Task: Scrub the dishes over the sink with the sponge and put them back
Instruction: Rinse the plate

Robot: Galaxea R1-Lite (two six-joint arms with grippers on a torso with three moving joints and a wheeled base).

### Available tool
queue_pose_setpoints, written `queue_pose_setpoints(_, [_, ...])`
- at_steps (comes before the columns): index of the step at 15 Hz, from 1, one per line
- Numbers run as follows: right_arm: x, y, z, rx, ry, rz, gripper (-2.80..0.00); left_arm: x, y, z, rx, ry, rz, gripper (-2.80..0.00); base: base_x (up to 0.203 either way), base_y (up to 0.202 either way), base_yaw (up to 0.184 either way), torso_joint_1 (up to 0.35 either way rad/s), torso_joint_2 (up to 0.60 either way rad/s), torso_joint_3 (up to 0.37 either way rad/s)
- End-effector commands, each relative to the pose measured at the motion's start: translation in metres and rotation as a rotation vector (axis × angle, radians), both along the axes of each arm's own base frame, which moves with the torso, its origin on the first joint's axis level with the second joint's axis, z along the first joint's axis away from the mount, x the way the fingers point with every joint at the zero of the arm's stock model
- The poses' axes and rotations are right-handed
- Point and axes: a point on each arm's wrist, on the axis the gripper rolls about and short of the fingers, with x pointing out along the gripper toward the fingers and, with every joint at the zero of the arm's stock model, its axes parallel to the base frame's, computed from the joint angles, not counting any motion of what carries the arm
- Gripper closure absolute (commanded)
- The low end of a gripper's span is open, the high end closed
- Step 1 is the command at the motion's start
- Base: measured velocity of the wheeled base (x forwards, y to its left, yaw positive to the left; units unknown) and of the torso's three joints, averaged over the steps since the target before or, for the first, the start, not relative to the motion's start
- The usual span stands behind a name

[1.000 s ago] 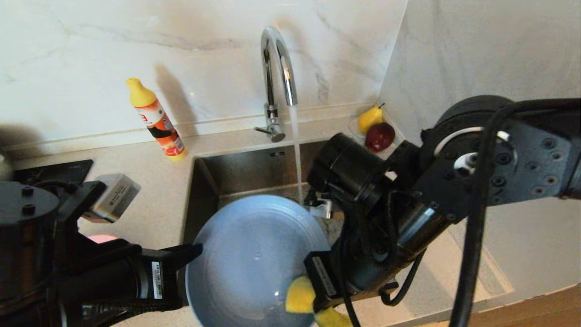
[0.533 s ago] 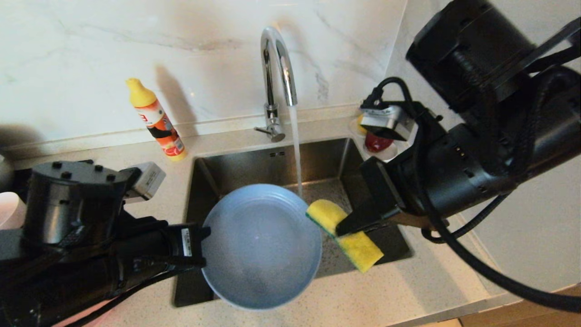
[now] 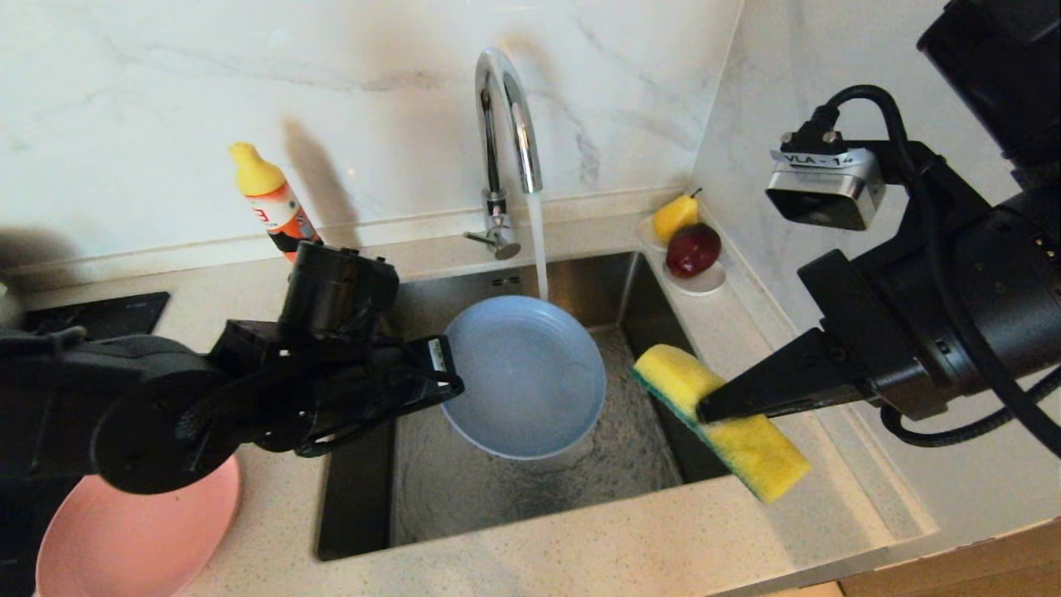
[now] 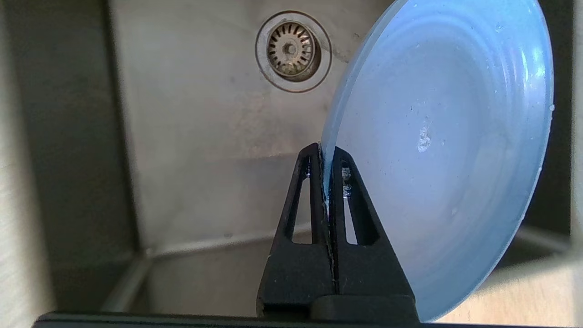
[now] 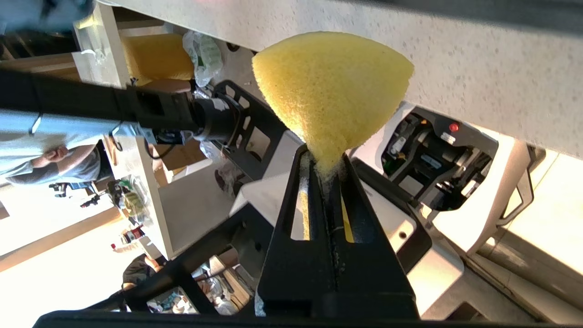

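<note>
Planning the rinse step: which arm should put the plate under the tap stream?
Left, probably. The left gripper has its jaws shut on the rim of the blue-grey plate, already over the sink beside the stream from the faucet. The right gripper is busy pinching the sponge over the sink's right edge.

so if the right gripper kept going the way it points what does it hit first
Probably the counter's front edge, unless it passes just in front of it; the right gripper, shut on the sponge, points down and back toward the robot's base. Depth is unclear.
</note>
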Motion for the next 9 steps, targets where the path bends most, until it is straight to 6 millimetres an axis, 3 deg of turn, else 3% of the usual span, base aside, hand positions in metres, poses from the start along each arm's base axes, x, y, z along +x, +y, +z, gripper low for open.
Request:
queue_pose_setpoints(1, [-0.008,-0.007,0.001,0.003,0.001,0.000,0.00,0.026,-0.014,-0.022,0.024,0.046,0.012,0.00,0.000,0.000,0.000,0.000,0.00,0.000])
queue_pose_setpoints(9, [-0.007,-0.013,-0.008,-0.019,0.026,-0.020,0.00,0.064,-0.037,-0.023,0.014,0.014,0.029,0.00,0.000,0.000,0.000,0.000,0.00,0.000])
